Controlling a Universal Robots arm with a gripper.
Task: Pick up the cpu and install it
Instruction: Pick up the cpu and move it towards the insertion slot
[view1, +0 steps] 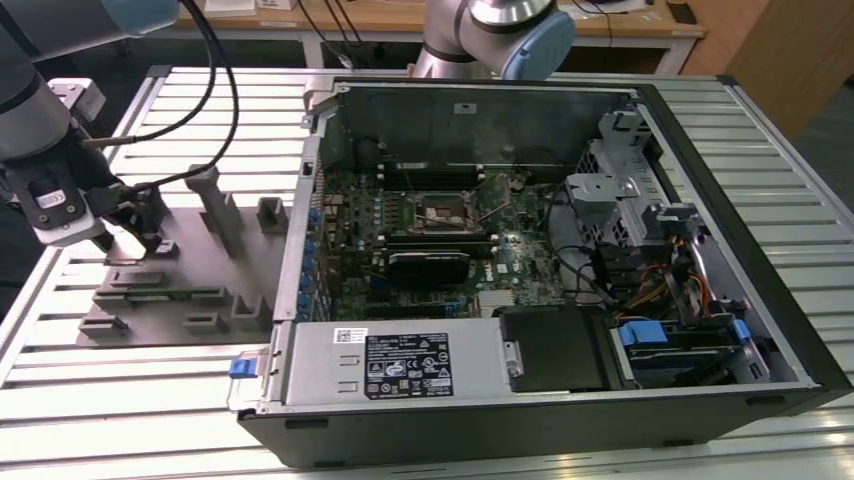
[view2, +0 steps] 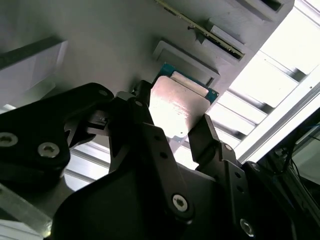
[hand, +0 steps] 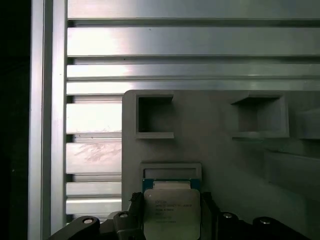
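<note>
9 o'clock of the PC case (view1: 534, 430), my gripper (view2: 174, 111) pinches the cpu (hand: 171, 212) by opposite edges; I judge it light, stiff, fragile.

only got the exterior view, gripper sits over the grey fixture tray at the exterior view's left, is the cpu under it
Observer: Yes. In both wrist views the cpu lies right at the gripper, silver top up, lifted off the grey fixture tray.
Operator: do the fingers have it
Observer: In the second wrist view the fingers stand on two opposite sides of the cpu, flush against its edges as far as I can see.
Operator: anything in the tray near it
Observer: In the first wrist view, two square pockets in the tray beyond the cpu are empty.
</note>
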